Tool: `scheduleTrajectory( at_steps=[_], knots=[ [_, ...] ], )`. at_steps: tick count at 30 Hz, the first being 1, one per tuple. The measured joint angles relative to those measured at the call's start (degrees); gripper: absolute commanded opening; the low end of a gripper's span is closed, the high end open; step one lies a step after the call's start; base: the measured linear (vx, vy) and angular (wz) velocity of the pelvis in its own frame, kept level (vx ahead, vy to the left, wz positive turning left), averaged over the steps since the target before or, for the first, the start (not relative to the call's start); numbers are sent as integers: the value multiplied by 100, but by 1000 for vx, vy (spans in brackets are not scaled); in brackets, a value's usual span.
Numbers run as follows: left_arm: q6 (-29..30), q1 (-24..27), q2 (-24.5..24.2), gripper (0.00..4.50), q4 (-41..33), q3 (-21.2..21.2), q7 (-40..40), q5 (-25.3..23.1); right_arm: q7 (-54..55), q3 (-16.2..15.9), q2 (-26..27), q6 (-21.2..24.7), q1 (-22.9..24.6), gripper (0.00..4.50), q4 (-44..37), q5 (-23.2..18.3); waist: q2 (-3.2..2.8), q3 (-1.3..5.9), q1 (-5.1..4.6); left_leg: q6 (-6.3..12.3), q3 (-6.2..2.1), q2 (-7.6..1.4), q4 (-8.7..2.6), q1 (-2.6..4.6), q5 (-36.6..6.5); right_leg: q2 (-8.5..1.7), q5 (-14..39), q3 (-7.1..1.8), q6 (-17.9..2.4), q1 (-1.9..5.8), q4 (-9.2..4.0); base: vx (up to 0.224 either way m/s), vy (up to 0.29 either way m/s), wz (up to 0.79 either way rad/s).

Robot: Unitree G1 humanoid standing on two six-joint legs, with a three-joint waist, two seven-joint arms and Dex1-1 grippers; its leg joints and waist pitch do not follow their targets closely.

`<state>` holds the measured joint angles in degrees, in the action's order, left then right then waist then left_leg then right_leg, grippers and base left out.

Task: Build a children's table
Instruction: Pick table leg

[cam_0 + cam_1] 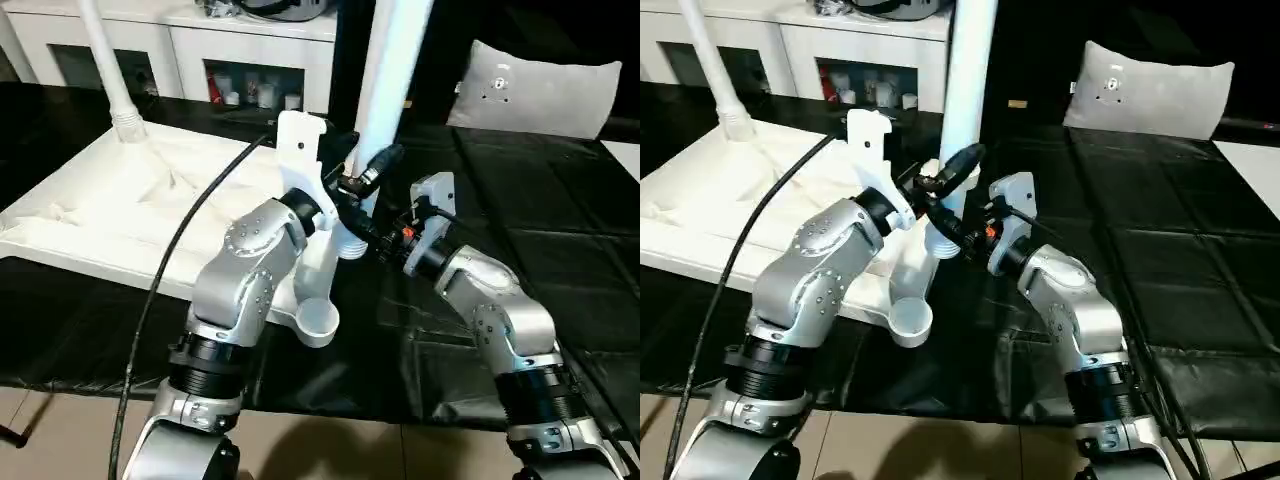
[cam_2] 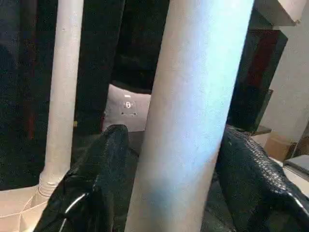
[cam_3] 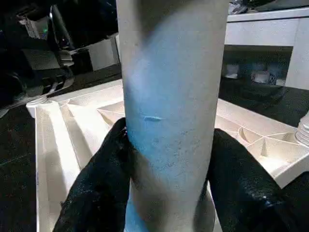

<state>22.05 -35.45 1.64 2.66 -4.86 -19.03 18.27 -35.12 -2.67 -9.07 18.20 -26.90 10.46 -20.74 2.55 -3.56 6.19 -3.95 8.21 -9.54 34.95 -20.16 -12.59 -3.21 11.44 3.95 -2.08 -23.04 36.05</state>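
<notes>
While both pincers clasp the leg point(image 1: 385, 75), black mat point(image 1: 560, 250) lies open.

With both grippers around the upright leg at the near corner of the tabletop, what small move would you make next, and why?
Probably bring the leg over its corner socket. The right gripper is shut on it low down, the left gripper brackets it, and it is held in the air with its lower end free, unlike the far leg already seated.
</notes>
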Motion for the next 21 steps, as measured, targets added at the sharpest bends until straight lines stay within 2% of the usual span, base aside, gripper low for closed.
scheduleTrajectory(
  at_steps=[8, 9, 21],
  knots=[
    [-133, -3, -120, 214, 107, -101, 94, -338, 27, -16, 52, -13, -2, 189, 144, 58, 0, 0, -5, 0, 0, 0, -1, 0, 0, 0, 0, 0, 0, 0, 0, 0, 0, 0],
    [-140, -3, -121, 195, 108, -105, 102, -341, 28, -16, 55, -15, -2, 189, 144, 58, 0, 0, -3, 0, 0, 0, -1, 0, 0, 0, 0, 0, 0, -1, 0, 0, 0, 0],
    [-328, -22, -110, 185, 248, -107, 122, -446, 103, -15, 107, -23, -6, 189, 148, 119, -3, 0, -10, 0, 0, 0, -1, 1, 0, 0, 0, 0, 0, -1, 0, 0, 0, 0]
  ],
)
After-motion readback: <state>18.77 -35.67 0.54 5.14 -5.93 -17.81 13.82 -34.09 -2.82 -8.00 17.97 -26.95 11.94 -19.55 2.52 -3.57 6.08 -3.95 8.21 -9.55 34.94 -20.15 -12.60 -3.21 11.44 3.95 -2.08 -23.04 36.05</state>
